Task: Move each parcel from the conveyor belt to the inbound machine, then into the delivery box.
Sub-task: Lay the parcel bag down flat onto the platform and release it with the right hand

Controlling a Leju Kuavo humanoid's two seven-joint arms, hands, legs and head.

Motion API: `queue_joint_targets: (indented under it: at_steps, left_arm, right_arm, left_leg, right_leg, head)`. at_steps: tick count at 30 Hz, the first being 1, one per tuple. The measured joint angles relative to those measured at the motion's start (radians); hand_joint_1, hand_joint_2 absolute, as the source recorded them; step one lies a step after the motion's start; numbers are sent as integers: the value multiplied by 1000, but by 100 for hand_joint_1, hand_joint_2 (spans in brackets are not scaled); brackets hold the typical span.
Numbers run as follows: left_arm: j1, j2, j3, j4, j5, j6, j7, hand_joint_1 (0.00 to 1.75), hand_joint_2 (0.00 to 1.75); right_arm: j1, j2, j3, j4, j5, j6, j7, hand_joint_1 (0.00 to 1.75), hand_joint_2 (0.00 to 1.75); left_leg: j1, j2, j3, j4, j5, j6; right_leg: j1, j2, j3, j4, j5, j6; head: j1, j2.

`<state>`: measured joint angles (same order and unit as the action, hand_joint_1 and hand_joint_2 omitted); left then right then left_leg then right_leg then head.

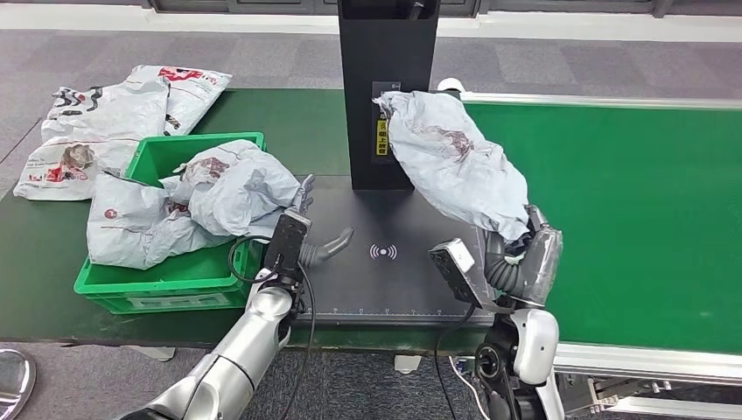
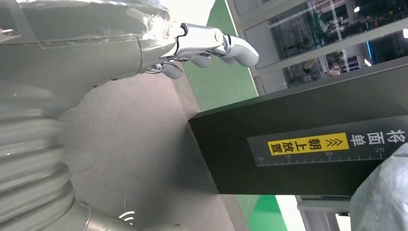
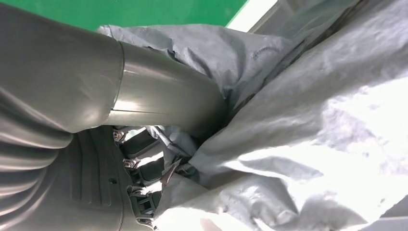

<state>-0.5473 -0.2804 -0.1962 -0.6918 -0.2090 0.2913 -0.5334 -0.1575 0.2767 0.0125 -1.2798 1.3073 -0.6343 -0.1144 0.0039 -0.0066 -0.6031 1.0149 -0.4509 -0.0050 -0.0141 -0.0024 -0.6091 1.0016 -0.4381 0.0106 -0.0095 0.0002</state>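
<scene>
A long grey parcel (image 1: 451, 157) stands tilted over the black inbound machine's scan plate (image 1: 385, 262), its top end in the air in front of the machine's black post (image 1: 385, 87). My right hand (image 1: 523, 254) grips the parcel's lower end; in the right wrist view its thumb and dark fingers (image 3: 144, 168) pinch the crumpled grey parcel (image 3: 308, 144). My left hand (image 1: 311, 232) hovers empty at the plate's left edge, fingers spread, beside the green delivery box (image 1: 166, 284). The left wrist view shows the left hand's fingers (image 2: 211, 45) apart above the plate, facing the post (image 2: 298, 149).
Two grey parcels (image 1: 192, 206) lie heaped in the green box. More parcels (image 1: 114, 114) are piled on the dark table behind it at far left. The green conveyor belt (image 1: 630, 201) runs along the right, with a silver frame edge (image 1: 647, 359) at the front.
</scene>
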Motion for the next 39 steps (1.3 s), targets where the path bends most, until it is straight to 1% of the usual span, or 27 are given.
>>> queue_joint_targets:
  at_steps: [7, 14, 15, 18, 19, 22, 25, 28, 33, 39]
  left_arm:
    - [-11, 0, 1, 6, 2, -5, -3, 0, 175]
    - [-25, 1, 1, 22, 4, -11, -2, 0, 175]
    - [-28, 2, 1, 25, 4, -11, -2, 0, 175]
    - [-36, 3, 1, 33, 5, -11, -2, 0, 175]
    - [-37, 4, 2, 35, 7, -10, -3, 0, 175]
    - [-38, 5, 8, 38, 15, -2, -6, 0, 175]
    - [-35, 5, 14, 35, 25, 10, -14, 0, 175]
    - [-28, 5, 24, 26, 30, 19, -22, 0, 175]
    - [-14, 5, 26, 0, 32, 35, -42, 0, 175]
    - [-8, 5, 26, -15, 32, 37, -46, 0, 175]
  right_arm:
    - [21, -12, 86, 4, 18, 81, 58, 175, 175]
    - [33, -41, 155, 81, -22, 304, 139, 175, 175]
    - [36, -48, 163, 96, -27, 329, 146, 144, 175]
    - [50, -69, 187, 133, -30, 380, 166, 13, 175]
    - [54, -74, 193, 142, -30, 391, 172, 0, 175]
    - [68, -86, 207, 155, -39, 404, 184, 0, 175]
    - [82, -91, 210, 148, -71, 399, 179, 0, 175]
    - [90, -94, 210, 126, -103, 395, 161, 0, 175]
    - [102, -97, 210, 77, -168, 379, 108, 0, 175]
    - [106, -98, 210, 47, -179, 378, 98, 0, 175]
  left_leg:
    - [0, 0, 0, 0, 0, 0]
    - [0, 0, 0, 0, 0, 0]
    - [0, 0, 0, 0, 0, 0]
    - [0, 0, 0, 0, 0, 0]
    - [0, 0, 0, 0, 0, 0]
    - [0, 0, 0, 0, 0, 0]
    - [0, 0, 0, 0, 0, 0]
    - [0, 0, 0, 0, 0, 0]
    - [0, 0, 0, 0, 0, -1]
    - [0, 0, 0, 0, 0, 0]
  right_leg:
    - [0, 0, 0, 0, 0, 0]
    - [0, 0, 0, 0, 0, 0]
    - [0, 0, 0, 0, 0, 0]
    - [0, 0, 0, 0, 0, 0]
    - [0, 0, 0, 0, 0, 0]
    - [0, 0, 0, 0, 0, 0]
    - [0, 0, 0, 0, 0, 0]
    - [0, 0, 0, 0, 0, 0]
    - [0, 0, 0, 0, 0, 0]
    - [0, 0, 0, 0, 0, 0]
  head:
    - [0, 0]
    - [0, 0]
    - [0, 0]
    - [0, 0]
    - [0, 0]
    - [0, 0]
    - [0, 0]
    - [0, 0]
    - [0, 0]
    - [0, 0]
